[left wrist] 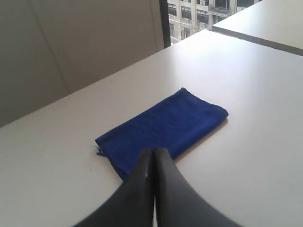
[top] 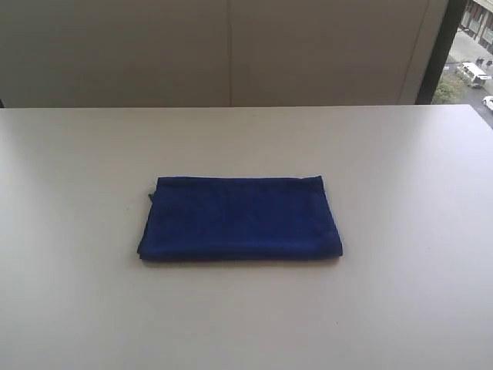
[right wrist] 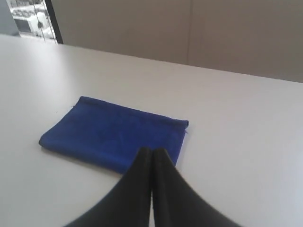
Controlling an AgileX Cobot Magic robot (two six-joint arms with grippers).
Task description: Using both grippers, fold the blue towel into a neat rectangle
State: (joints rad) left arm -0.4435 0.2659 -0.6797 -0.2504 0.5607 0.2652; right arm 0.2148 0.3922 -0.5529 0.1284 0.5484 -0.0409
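The blue towel lies flat on the white table as a folded rectangle, long side running left to right, near the middle. Neither arm shows in the exterior view. In the left wrist view the left gripper is shut with nothing between its dark fingers, held above the table off one short end of the towel. In the right wrist view the right gripper is shut and empty too, raised off the other end of the towel. Neither gripper touches the cloth.
A beige wall stands behind the table's far edge. A window with a dark frame is at the far right, showing a street below. A second white tabletop appears beyond a gap in the left wrist view.
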